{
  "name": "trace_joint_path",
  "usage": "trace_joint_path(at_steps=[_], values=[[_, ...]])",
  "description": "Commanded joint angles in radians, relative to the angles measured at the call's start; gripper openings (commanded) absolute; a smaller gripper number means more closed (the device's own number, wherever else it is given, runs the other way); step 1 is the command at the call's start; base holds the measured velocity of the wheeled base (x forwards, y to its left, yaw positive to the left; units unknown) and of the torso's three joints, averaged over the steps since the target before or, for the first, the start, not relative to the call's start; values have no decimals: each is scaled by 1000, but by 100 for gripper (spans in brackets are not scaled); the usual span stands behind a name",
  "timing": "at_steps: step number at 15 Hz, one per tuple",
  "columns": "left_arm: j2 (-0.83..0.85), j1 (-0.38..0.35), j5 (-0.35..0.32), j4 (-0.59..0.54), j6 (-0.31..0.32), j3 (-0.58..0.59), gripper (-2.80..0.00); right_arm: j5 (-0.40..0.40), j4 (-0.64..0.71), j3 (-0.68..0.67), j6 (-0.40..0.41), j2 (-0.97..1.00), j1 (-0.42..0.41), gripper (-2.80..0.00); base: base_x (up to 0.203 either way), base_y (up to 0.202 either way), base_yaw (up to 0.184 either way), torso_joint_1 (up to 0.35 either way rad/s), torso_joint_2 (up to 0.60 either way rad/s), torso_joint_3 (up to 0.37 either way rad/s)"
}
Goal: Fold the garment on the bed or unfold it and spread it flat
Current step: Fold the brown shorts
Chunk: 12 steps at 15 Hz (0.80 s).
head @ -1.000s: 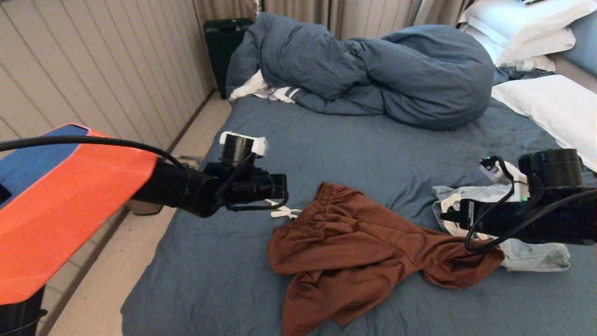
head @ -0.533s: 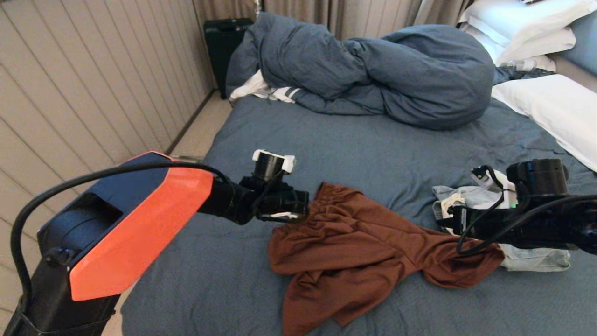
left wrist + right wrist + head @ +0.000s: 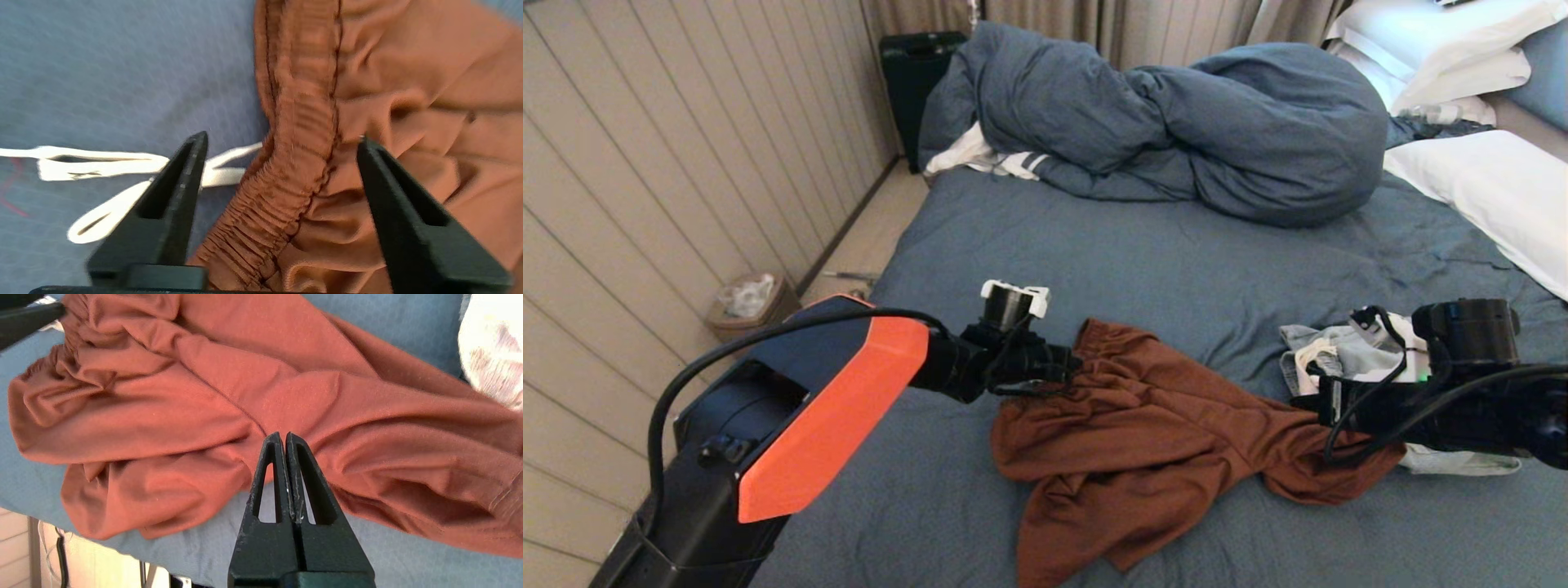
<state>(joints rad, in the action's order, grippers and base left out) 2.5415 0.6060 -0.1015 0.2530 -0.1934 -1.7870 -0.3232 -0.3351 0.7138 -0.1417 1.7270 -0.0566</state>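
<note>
Rust-brown shorts (image 3: 1143, 441) crumpled mid-bed (image 3: 1176, 261), soft jersey knit, ribbed elastic waistband (image 3: 302, 122), legs twisted. One garment, one white drawstring (image 3: 102, 163) beside the waistband. Wrinkled slate-blue sheet beneath. Left claw (image 3: 280, 141) spread wide, straddling the waistband, gripping nothing. Right claw (image 3: 284, 437) pressed together, empty, above the shorts' leg. Pale clothes (image 3: 1339, 355) just beside the shorts. Bunched duvet (image 3: 1176, 122) well beyond.

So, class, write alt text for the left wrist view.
The left gripper hangs open with its black fingers either side of the brown garment's gathered elastic waistband. White drawstring trails across the blue bed sheet.
</note>
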Motion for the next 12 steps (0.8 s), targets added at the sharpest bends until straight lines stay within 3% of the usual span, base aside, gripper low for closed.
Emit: trace_joint_path(at_steps=[1, 6, 12], values=[[24, 2, -1, -5, 13, -11, 0, -2, -2, -7, -1, -3, 0, -280, 0, 0, 0, 0, 0, 0], [32, 20, 0, 3, 74, 36, 0, 0, -2, -9, -1, -4, -2, -280, 0, 0, 0, 0, 0, 0], [61, 34, 14, -9, 82, -9, 0, 0, -4, -10, -1, -8, -3, -280, 0, 0, 0, 0, 0, 0]])
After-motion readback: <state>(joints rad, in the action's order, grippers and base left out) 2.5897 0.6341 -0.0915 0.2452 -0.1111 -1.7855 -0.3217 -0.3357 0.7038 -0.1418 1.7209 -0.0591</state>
